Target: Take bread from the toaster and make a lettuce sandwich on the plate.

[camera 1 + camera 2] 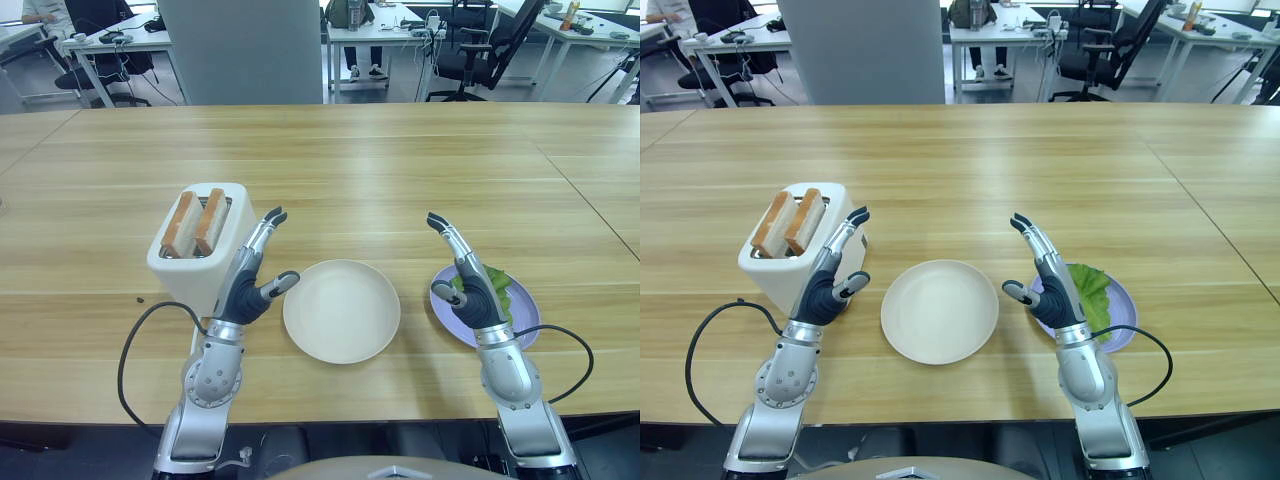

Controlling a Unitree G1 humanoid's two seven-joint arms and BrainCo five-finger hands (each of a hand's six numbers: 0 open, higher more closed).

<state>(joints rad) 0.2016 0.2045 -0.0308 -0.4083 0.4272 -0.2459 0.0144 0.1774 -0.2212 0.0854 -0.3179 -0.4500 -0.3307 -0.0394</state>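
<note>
A cream toaster [192, 262] stands at the left of the wooden table with two slices of bread [195, 222] sticking up from its slots. An empty cream plate [341, 310] lies in the middle near the front edge. At the right, a purple plate [1121, 318] holds a green lettuce leaf [1092, 292]. My left hand [252, 280] is open, upright just right of the toaster, holding nothing. My right hand [467, 282] is open too, raised over the left part of the purple plate and hiding some of the lettuce.
A black cable [135, 345] loops from my left wrist towards the table's front edge, and another cable [568, 350] curls by my right forearm. Desks and office chairs [480, 45] stand beyond the table's far edge.
</note>
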